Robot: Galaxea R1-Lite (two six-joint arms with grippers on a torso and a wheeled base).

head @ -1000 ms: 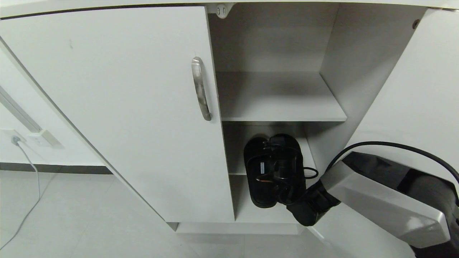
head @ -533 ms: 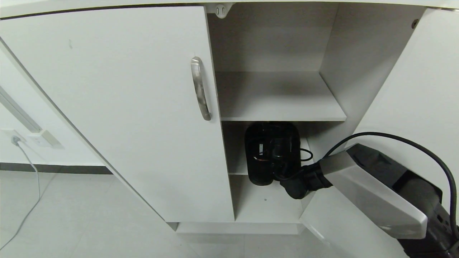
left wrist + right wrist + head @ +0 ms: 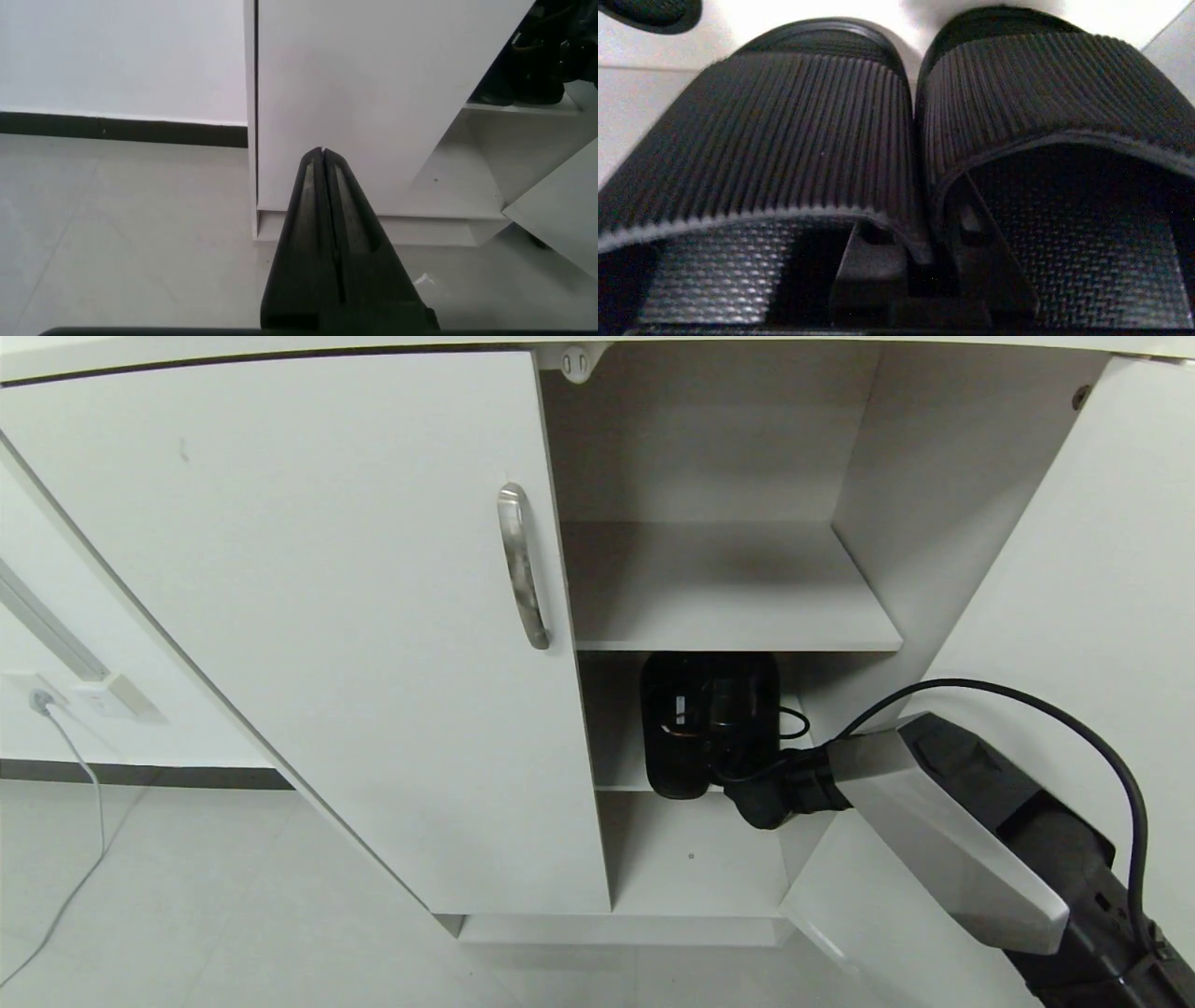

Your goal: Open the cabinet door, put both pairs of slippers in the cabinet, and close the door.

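A pair of black ribbed slippers [image 3: 708,723] lies side by side in the white cabinet, on the lower shelf [image 3: 618,777] just under the upper shelf [image 3: 728,588]. My right gripper [image 3: 747,782] reaches in from the right and is shut on the slippers' inner edges [image 3: 920,219], pinching both together. In the left wrist view the slippers [image 3: 534,58] show dark on that shelf. My left gripper [image 3: 322,161] is shut on nothing, low over the floor in front of the cabinet's closed left door [image 3: 374,93].
The cabinet's right door [image 3: 1074,569] stands open at the right. The left door [image 3: 308,616], with a metal handle [image 3: 523,565], is closed. The bottom compartment [image 3: 691,868] lies below the slippers. A dark shape [image 3: 649,11] lies beyond the slippers. A cable [image 3: 75,803] hangs at the wall.
My right arm has pushed the slippers from the cabinet's front edge deeper in, onto the lower shelf under the upper one. The grip is unchanged.
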